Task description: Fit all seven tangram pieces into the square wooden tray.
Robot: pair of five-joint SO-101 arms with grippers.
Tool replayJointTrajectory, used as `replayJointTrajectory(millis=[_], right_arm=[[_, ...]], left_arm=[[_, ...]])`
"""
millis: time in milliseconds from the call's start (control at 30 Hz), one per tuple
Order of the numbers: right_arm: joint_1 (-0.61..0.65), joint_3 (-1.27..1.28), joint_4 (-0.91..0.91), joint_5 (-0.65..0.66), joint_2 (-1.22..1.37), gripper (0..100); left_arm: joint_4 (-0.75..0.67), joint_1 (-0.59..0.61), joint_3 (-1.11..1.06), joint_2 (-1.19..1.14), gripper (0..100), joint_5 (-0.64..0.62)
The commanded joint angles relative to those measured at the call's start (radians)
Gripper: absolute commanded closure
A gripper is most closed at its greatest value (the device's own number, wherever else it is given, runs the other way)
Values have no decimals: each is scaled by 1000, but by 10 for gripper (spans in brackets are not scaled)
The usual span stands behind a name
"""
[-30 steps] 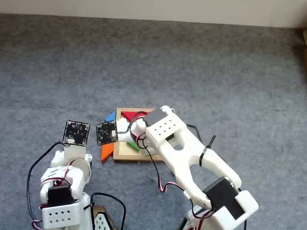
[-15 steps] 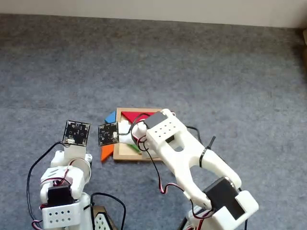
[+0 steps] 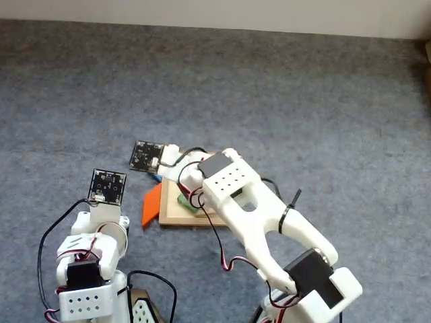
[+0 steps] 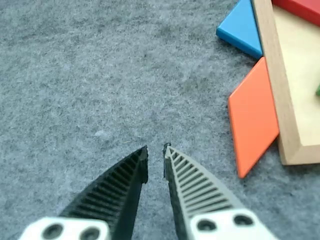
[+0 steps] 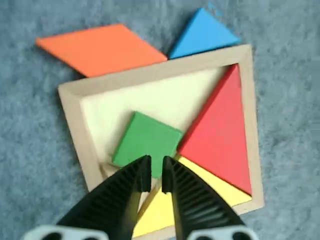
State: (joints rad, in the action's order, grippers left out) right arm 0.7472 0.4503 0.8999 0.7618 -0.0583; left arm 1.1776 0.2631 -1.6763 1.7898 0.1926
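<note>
The left tool [image 4: 155, 150], nearly closed and empty, hangs over the grey felt-like surface [image 4: 75, 60]. A smooth orange parallelogram piece [image 4: 252, 117] and a blue triangle piece [image 4: 242, 27] wait outside, against the square wooden tray [image 5: 160, 66]. Inside lie a green square [image 5: 146, 142], a red triangle [image 5: 220, 127] and a yellow triangle [image 5: 151, 212]. The right tool [image 5: 156, 175], nearly closed, holds nothing.

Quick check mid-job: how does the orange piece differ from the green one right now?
The orange piece is a parallelogram; the green piece is a square. The orange piece lies outside the tray on the carpet, beside its rim; the green piece lies inside the tray, next to the red triangle. Only the orange piece lies flat.
</note>
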Motion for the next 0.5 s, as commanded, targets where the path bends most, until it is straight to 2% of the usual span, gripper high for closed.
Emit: replayJointTrajectory(millis=[0, 200, 467], right_arm=[[18, 33, -108, -51, -48, 954], [18, 154, -191, -57, -48, 954], [-10, 272, -205, -52, -59, 954]], left_arm=[[-9, 10, -19, 36, 927, 0], [-9, 10, -19, 36, 927, 0], [-9, 10, -19, 36, 927, 0]])
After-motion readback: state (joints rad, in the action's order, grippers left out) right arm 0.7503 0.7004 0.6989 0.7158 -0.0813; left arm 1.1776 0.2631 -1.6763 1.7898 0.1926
